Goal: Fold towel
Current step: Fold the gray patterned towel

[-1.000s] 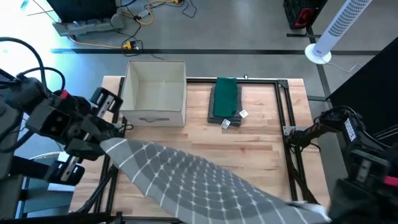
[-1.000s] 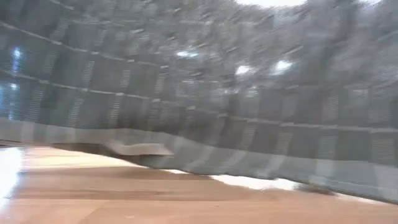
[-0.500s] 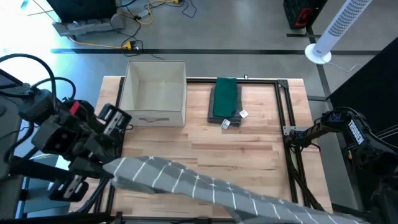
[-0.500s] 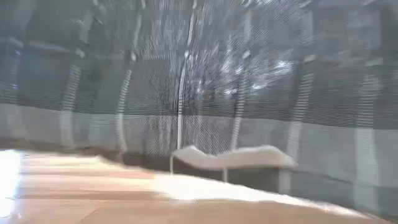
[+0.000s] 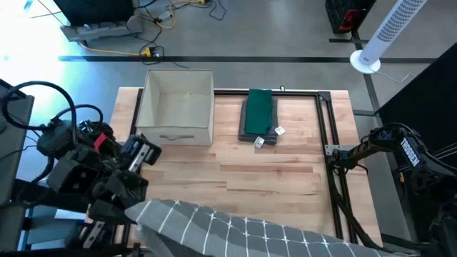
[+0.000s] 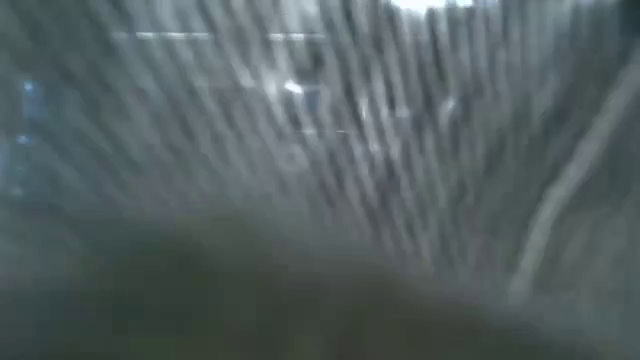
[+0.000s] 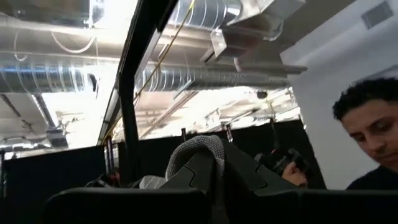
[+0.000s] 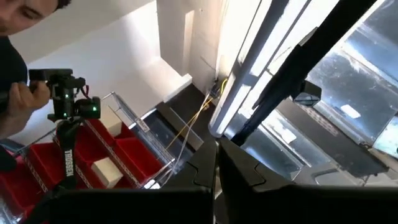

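Two grippers hold the grey striped towel (image 5: 235,228) stretched above the table's (image 5: 271,171) near edge, the left gripper (image 7: 208,163) clamped on a bunched corner, the right gripper (image 8: 216,163) pinched shut on its own, fabric filling the low view.

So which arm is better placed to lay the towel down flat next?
Left. The left pincer grips the grey towel corner at the table near-left edge; the right pincer sits outside the high view.
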Robot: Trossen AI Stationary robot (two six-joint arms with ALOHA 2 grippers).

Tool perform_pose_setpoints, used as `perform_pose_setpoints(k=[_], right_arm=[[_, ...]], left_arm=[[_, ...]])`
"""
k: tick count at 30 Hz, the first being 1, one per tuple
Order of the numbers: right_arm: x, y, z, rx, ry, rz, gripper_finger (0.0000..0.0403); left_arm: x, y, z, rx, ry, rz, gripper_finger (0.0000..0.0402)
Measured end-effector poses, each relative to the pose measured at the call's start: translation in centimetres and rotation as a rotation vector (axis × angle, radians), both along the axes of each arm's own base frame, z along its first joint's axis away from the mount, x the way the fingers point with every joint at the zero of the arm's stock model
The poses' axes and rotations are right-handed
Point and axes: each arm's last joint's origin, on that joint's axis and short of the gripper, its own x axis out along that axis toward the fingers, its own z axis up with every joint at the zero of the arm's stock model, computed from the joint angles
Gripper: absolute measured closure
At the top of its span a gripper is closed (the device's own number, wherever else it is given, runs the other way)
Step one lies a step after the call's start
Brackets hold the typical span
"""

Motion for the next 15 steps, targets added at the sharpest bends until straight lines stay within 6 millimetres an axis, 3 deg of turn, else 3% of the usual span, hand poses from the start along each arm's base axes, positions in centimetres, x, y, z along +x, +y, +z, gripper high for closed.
perform_pose_setpoints(k=[7, 15], right_arm=[[2.3, -1.2, -0.5, 0.119, 0.223, -0.247, 0.0403], [6.3, -3.2, -2.7, 0.262, 0.525, -0.671, 0.0403]], left_arm=[[0.2, 0.6, -1.6, 0.169, 0.215, 0.259, 0.0392], [-1.2, 4.3, -3.4, 0.367, 0.49, 0.486, 0.0392]])
